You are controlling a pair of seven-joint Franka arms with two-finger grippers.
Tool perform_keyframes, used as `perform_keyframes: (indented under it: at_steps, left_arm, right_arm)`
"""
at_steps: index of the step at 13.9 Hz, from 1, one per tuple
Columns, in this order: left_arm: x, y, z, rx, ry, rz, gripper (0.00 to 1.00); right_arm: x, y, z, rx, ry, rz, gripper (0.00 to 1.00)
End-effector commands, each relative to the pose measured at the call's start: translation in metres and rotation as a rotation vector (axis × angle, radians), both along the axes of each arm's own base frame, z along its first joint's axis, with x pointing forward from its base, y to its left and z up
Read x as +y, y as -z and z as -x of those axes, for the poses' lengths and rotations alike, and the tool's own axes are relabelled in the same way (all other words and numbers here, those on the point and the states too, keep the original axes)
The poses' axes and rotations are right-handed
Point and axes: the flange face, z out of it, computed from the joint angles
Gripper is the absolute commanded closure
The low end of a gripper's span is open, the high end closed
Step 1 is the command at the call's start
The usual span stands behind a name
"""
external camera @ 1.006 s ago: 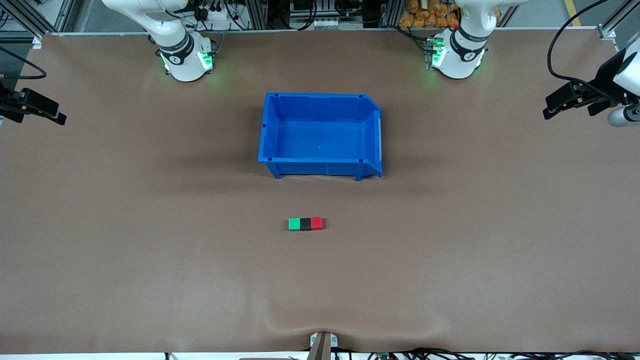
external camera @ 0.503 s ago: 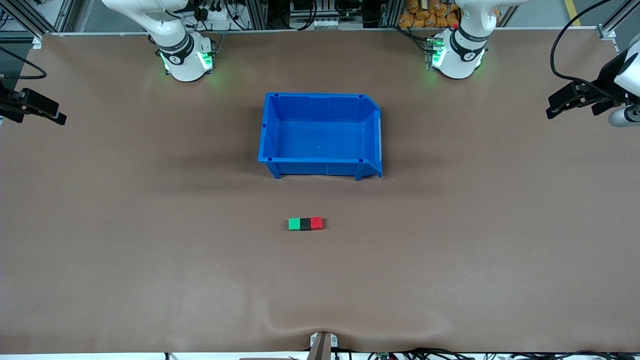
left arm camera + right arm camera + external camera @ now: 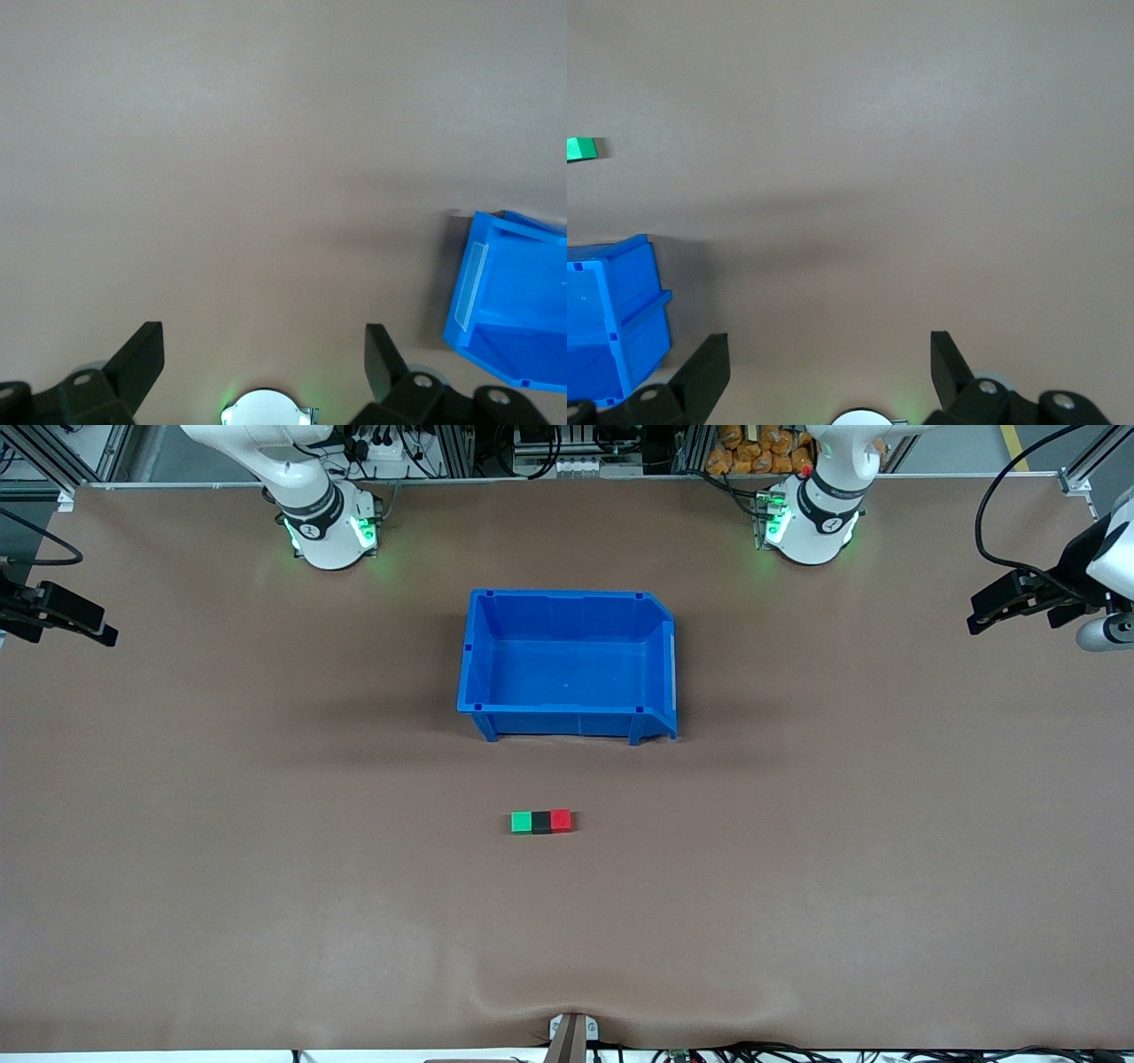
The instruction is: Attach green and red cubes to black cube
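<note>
The green cube, the black cube and the red cube lie in one touching row on the table, black in the middle, green toward the right arm's end. The row sits nearer to the front camera than the blue bin. My left gripper is open and empty, up at the left arm's end of the table; it also shows in the left wrist view. My right gripper is open and empty at the right arm's end; it also shows in the right wrist view. The green cube shows in the right wrist view.
The blue bin stands empty mid-table, between the arm bases and the cube row. It shows in the left wrist view and the right wrist view. A brown mat covers the table, with a wrinkle near the front edge.
My left gripper has drifted slightly toward its end of the table. The cubes, the bin and my right gripper have not moved.
</note>
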Motion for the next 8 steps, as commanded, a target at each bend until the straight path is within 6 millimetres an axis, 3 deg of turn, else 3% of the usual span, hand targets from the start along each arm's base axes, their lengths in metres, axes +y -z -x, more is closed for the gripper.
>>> perform_keyframes:
  at_steps: [1,8]
  left_arm:
    - [-0.0010,-0.0035,0.0011,0.010,0.009,-0.018,0.00]
    - [-0.0037,-0.0049,0.0012,0.007,0.013,-0.017,0.00]
  right_arm:
    - [0.0021,-0.0020,-0.0007,0.006,0.010,0.016,0.00]
    - [0.0000,-0.0044,-0.0004,0.000,0.010,0.033,0.00]
